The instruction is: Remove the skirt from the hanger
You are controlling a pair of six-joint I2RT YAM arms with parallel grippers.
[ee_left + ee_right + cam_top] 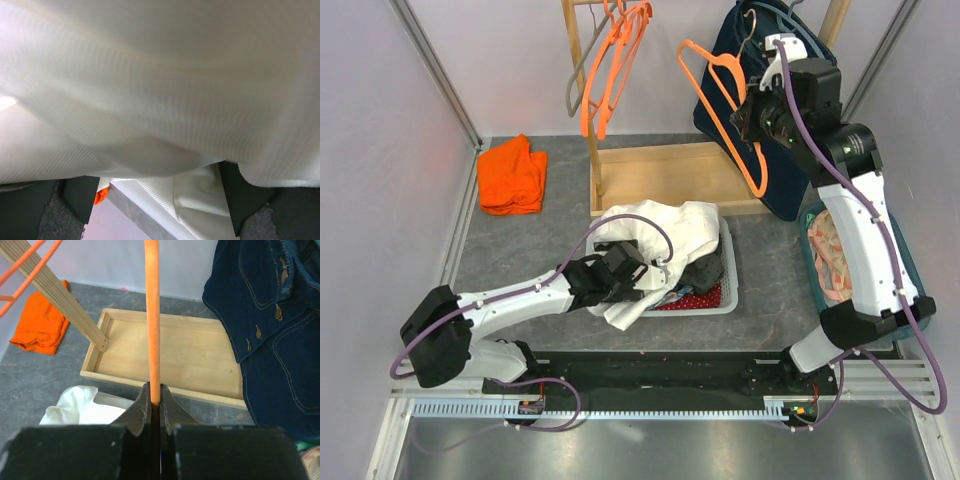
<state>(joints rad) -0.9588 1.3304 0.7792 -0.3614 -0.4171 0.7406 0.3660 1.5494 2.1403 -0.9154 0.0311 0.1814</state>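
The right gripper is clamped shut on the thin bar of an orange hanger, holding it high up, beyond the far right corner of the white basket. The hanger looks bare. The left gripper sits low at the basket's near left corner with its fingers spread wide apart, white cloth draped in front of them and none pinched that I can see. That cloth is the skirt, heaped over the basket on top of darker laundry. Behind the basket is a shallow wooden tray, with a denim garment hanging to the tray's right. An orange cloth lies far left of the basket.
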